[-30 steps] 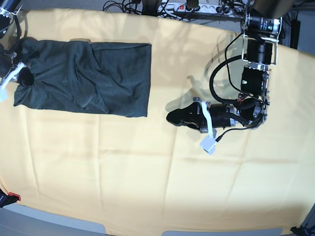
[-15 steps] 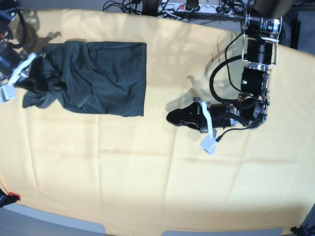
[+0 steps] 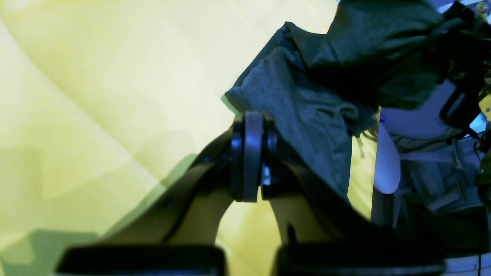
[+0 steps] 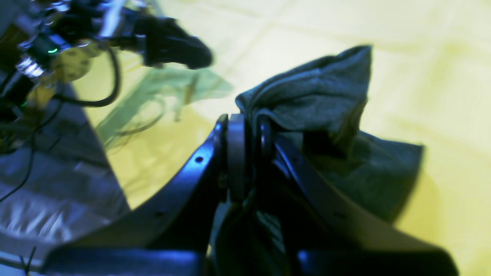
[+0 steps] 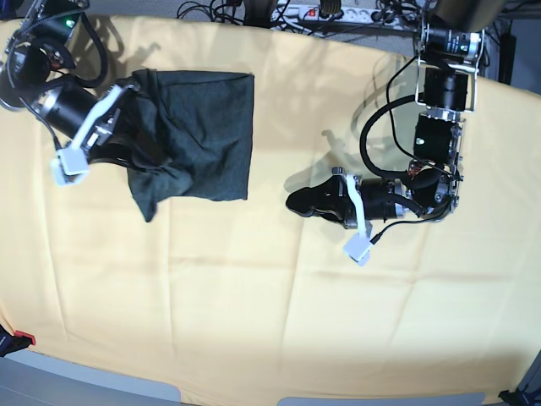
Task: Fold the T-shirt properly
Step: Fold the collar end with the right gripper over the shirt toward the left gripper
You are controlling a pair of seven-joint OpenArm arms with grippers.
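While the T-shirt [image 5: 199, 135] lies at the far corner of the yellow-covered tabletop [image 5: 254, 321], on the right arm's side, one fold is in hand.

Item 1, T-shirt: dark green-grey heathered knit, already narrowed to a rough rectangle. Its outer end is raised off the cloth and bunched; a loose corner droops toward the tabletop below the lifted part. The inner end lies flat with a straight edge.

Item 2, right gripper [image 4: 245, 126]: jaws clenched on a thick gather of the T-shirt's raised end, several layers pinched between them, as the right wrist view shows. The arm reaches over the garment from the outer side.

Item 3, left gripper [image 5: 297, 201]: jaws pressed together on nothing, well above bare tabletop, well apart from the T-shirt's flat edge. It does not touch the cloth.

Item 4, power strip [image 5: 325, 13] and cables: beyond the far edge, clear of the work.

Step judged: the crosswise fold, carrying the lifted end over the flat half. About midway through the task.

Next move calls for: drawing the held end across toward the straight inner edge, laying it down with edges matched, and seeing that the drooping corner does not tuck under. Only then should the jaws let go.
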